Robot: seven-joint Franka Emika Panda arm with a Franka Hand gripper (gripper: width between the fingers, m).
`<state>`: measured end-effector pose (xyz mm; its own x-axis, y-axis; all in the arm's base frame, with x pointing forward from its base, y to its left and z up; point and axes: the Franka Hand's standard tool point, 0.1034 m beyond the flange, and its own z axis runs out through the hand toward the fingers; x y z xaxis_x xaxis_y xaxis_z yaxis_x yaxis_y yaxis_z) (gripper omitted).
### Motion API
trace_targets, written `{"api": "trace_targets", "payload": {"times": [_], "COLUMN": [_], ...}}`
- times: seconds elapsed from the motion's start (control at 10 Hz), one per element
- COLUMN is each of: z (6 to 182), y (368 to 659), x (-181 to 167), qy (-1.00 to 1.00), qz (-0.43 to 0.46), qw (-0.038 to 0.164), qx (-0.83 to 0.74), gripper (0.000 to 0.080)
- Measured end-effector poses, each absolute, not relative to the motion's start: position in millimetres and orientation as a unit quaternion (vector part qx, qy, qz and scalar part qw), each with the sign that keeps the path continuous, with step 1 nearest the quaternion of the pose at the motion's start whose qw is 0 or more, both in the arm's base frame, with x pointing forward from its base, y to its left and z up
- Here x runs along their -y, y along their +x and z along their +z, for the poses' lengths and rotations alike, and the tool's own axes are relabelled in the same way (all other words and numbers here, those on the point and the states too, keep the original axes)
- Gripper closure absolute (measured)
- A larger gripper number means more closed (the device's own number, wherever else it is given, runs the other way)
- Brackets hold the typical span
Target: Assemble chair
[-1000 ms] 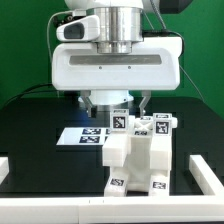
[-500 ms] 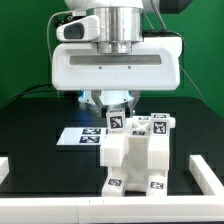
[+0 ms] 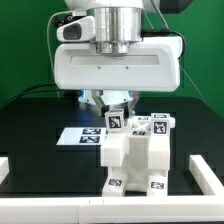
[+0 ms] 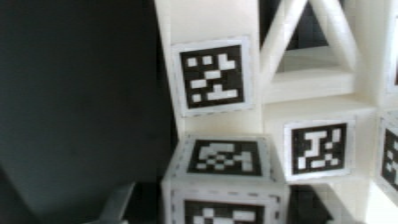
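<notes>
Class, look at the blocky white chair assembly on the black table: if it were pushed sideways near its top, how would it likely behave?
The chair assembly looks like thick, chunky plastic, so it would probably stay rigid rather than flex. It stands taller than its footprint on the smooth black table, so a high push might tip or slide it. Its flat, squared faces make rolling unlikely.

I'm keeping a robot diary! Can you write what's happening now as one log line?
step: assembling chair | pincer: low behind chair, gripping tagged block | marker board: flat on table

Probably a robotics lab: black tabletop (image 3: 30,125) with white edge rails (image 3: 40,205), tagged marker board (image 3: 85,136), green backdrop (image 3: 25,40).
</notes>
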<state>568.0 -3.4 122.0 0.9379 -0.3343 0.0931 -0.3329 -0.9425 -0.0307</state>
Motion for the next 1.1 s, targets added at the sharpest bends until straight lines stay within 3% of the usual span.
{"api": "trace_targets", "payload": {"times": [0.4, 0.8, 0.9, 1.0, 1.1], "z": [121.6, 121.7, 121.3, 120.7, 120.9], "y": [579.1, 581.5, 581.4, 581.2, 581.9], "x": [-3.1, -4.4, -5.0, -5.3, -4.5], "qy": [-0.912, -0.785, -0.791, -0.803, -0.812], "qz": [-0.044, -0.028, -0.028, -0.029, -0.031], "qw": [0.016, 0.048, 0.047, 0.047, 0.047], "qx": [-0.408, -0.617, -0.609, -0.594, -0.580], "gripper": [0.0518, 0.0518, 0.0456, 0.0318, 0.0318]}}
